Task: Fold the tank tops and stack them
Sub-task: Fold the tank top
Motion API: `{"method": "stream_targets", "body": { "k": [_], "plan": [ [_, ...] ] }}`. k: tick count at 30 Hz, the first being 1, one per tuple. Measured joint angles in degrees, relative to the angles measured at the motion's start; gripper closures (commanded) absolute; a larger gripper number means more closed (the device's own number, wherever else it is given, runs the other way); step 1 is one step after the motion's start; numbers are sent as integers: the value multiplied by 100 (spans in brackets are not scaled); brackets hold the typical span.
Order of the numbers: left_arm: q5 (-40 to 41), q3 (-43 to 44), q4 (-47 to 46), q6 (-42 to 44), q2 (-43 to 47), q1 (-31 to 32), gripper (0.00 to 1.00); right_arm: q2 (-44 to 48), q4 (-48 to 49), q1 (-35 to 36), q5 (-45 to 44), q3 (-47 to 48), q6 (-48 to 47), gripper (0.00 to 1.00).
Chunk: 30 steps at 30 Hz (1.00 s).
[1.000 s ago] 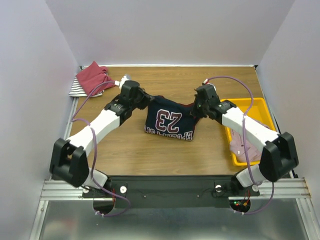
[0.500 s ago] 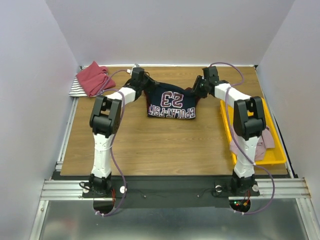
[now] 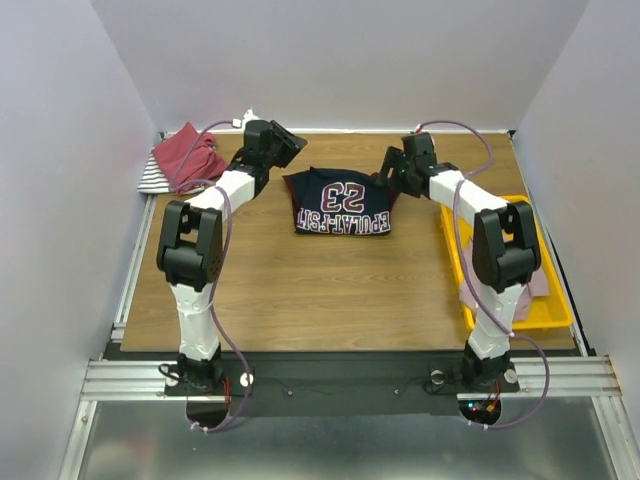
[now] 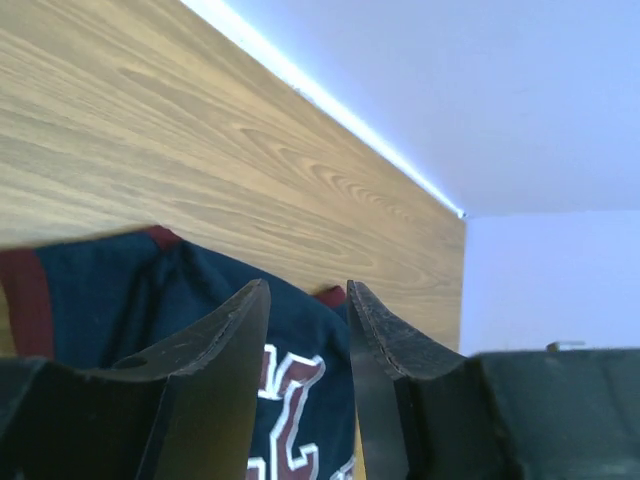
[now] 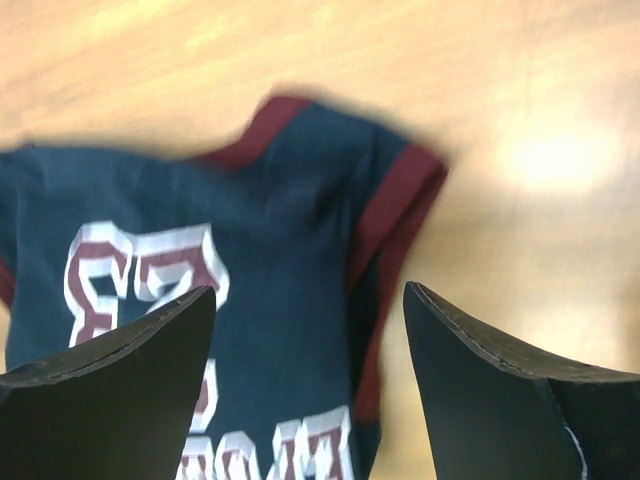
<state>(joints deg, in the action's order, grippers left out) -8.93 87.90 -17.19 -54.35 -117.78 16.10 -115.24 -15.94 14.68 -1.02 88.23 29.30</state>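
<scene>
Surroundings: A wood-grain counter (image 3: 300,290) was enclosed by plain pale walls (image 3: 350,60) on three sides.
Navy tank top: The navy tank top (image 3: 340,205) was laid flat just past the counter's centre, toward 12 o'clock. It was folded into a compact rectangle with its white print face up and maroon trim along the edges.
Left pincer: The left pincer (image 4: 307,290) was held above the garment's 10 o'clock corner. Its jaws were parted by a narrow gap and nothing was gripped between them.
Right pincer: The right pincer (image 5: 308,290) was poised over the 2 o'clock corner, spread wide and empty, with only cloth and counter seen through the gap.
Reason for the pose: Both far corners appeared to have been let go, so the fold was judged to be set down and lying on its own.
Stack so far: A red tank top (image 3: 185,155) was piled at 10 o'clock on the counter, on top of a striped tank top (image 3: 150,182). That far corner was judged to serve as the stacking place.
Waiting items: A pale pink tank top (image 3: 538,282) was left in the yellow tray (image 3: 480,200) at 3 to 4 o'clock, partly hidden by the right arm.
Progress: The navy piece was judged to need a further fold or a transfer to the pile. The pink one was not yet folded.
</scene>
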Motion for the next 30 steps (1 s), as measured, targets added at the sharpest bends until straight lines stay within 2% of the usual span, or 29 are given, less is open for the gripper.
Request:
{"method": "stream_targets", "body": {
  "k": [4, 5, 8, 9, 15, 21, 24, 28, 30],
  "plan": [
    [372, -581, 101, 35, 750, 164, 67, 483, 20, 444, -507, -579, 2, 19],
    [457, -739, 118, 37, 887, 269, 72, 538, 15, 577, -568, -713, 4, 20],
    [573, -1040, 160, 9, 933, 575, 80, 494, 13, 828, -625, -933, 4, 27],
    [581, -1108, 190, -4, 868, 680, 80, 450, 4, 861, -632, -984, 4, 30],
    [601, -1421, 389, -76, 304, 1128, 82, 435, 122, 960, -789, -1440, 39, 36],
    [839, -2039, 597, -254, 413, 1108, 81, 890, 251, 1709, -977, -2133, 271, 38],
    [977, -2232, 750, -232, 710, 1008, 79, 1141, 278, 2389, -999, -2428, 623, 37],
    [1058, -2330, 874, -90, 955, 866, 78, 1392, 315, 3270, -938, -2671, 1141, 31],
    [1056, -2286, 960, 66, 964, 791, 76, 1480, 315, 3563, -905, -2684, 1303, 25]
  ]
}}
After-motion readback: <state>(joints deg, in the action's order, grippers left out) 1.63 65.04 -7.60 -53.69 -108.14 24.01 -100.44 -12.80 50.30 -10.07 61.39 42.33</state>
